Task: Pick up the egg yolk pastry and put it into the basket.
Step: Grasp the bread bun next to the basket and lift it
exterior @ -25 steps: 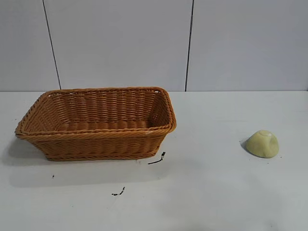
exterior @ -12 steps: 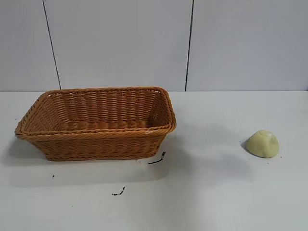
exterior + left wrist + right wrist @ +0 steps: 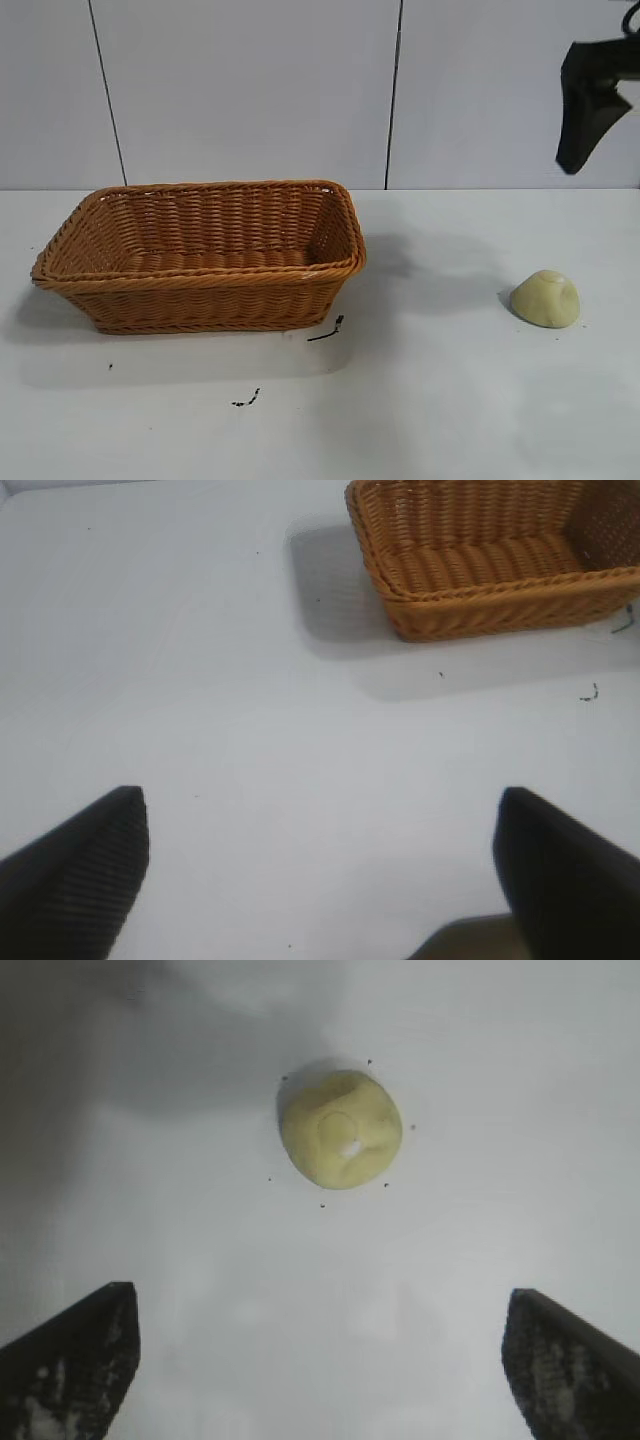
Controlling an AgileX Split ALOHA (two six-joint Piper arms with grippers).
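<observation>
So here we've got the right hand [image 3: 590, 110] hanging high above the tabletop [image 3: 450, 400], up over the egg yolk pastry [image 3: 545, 298], and nothing is gripped. In the right wrist view its fingers [image 3: 70, 1360] are spread wide with only bare surface between them, and the pastry sits apart from them, out ahead. The pastry lies on the right side of the tabletop, well apart from the basket [image 3: 200, 290], which sits over on the left.

What worries us most is the shape. The pastry is a smooth, rounded dome, so if the fingers close high on the curve we'd guess it squirts out or rolls off instead of seating. It also looks soft, so clamping hard could dent or crumble it, though that's only a guess. And it still lies ahead of the fingers, so a straight drop would likely come down short of it.

Then there's the carry: a fair stretch of tabletop to cross, and the basket's flaring woven walls stand up with a braided rim, so a low approach could clip that rim and knock the thing loose.

The left hand [image 3: 320, 880] sits off to the side near the basket's end, also wide open and empty. The tabletop is plain matte white with a few small dark marks [image 3: 325, 333] near the basket.
</observation>
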